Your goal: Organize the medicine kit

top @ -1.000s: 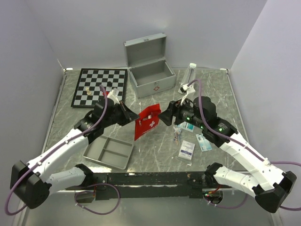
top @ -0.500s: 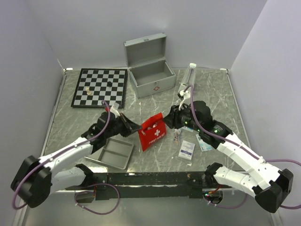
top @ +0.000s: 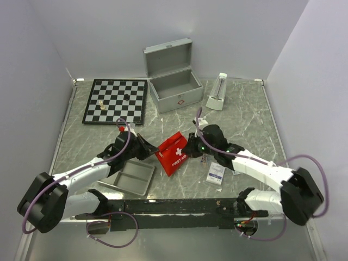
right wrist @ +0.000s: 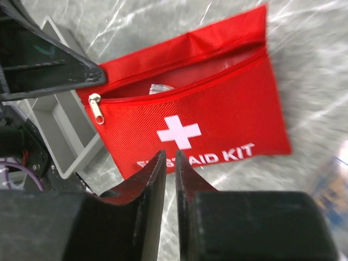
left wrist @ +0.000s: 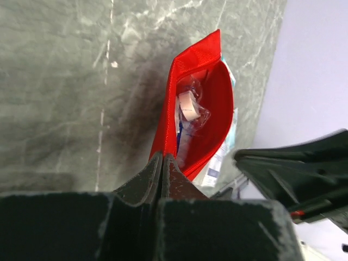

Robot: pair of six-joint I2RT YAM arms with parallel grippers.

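The medicine kit (top: 179, 99), a silver case, stands at the back with its lid up. A red first-aid pouch (top: 173, 154) sits mid-table, tilted, its zip open. Small wrapped packets (left wrist: 190, 106) show inside the pouch (left wrist: 217, 103). My left gripper (top: 154, 149) is shut on the pouch's left corner, jaws pressed together on the red fabric (left wrist: 163, 157). My right gripper (top: 190, 148) is at the pouch's other side. Its jaws (right wrist: 169, 155) stand a thin slit apart at the lower edge of the pouch (right wrist: 217, 109); whether they pinch it does not show.
A grey two-compartment tray (top: 128, 176) lies just left of the pouch, under the left arm. Medicine boxes (top: 216, 173) lie to the right of the pouch. A chessboard (top: 117, 100) is at the back left. A white upright object (top: 217, 93) stands right of the case.
Both arms came down and nearer, bringing the pouch from mid-air to the table. The right jaws closed from wide to a thin slit. The left grip held.
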